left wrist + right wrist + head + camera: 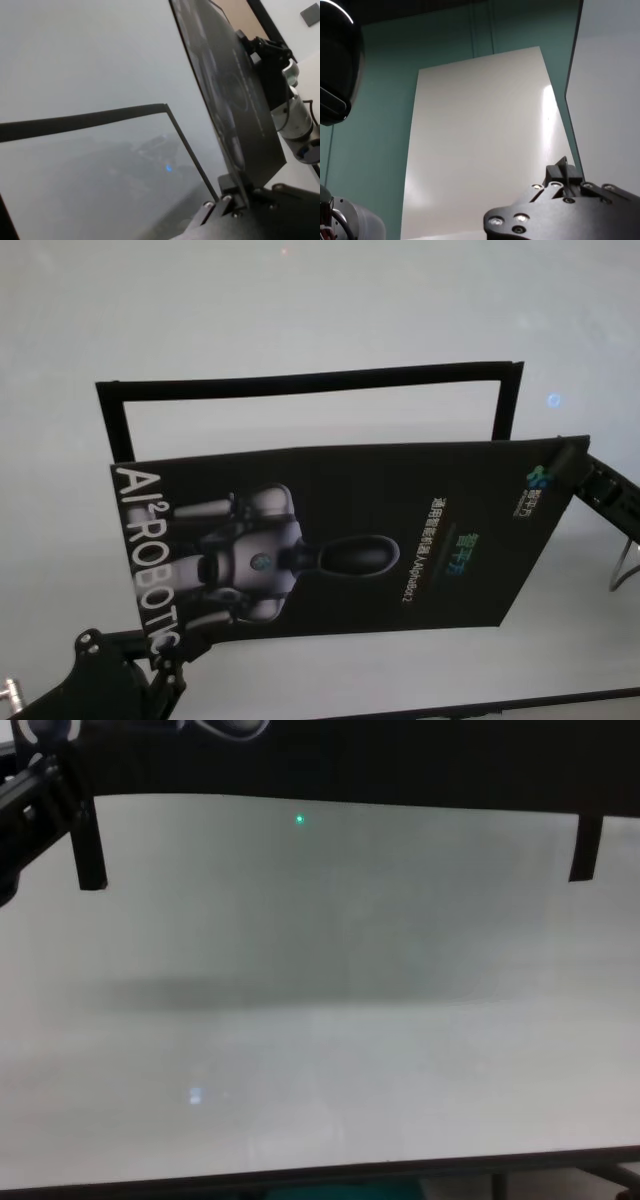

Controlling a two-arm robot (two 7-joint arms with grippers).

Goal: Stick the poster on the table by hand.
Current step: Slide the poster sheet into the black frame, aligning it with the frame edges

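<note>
The poster (pixel 340 540) is a black sheet with a grey-white robot picture and white letters. It hangs tilted above the white table (pixel 300 300). My left gripper (pixel 160 658) is shut on its near-left corner by the big letters. My right gripper (pixel 562 455) is shut on its far-right corner. In the left wrist view the poster (pixel 235 90) shows almost edge-on, pinched by my left gripper (pixel 239 196). In the right wrist view my right gripper (pixel 570 175) pinches the sheet's edge (pixel 610 100). In the chest view the poster (pixel 350 760) spans the top, clear of the table (pixel 320 1020).
A rectangle of narrow black strips (pixel 300 380) lies on the table beyond the poster, also in the left wrist view (pixel 80 120). Two short black strips (pixel 90 850) show below the poster's corners in the chest view. The table's dark front edge (pixel 320 1175) is near.
</note>
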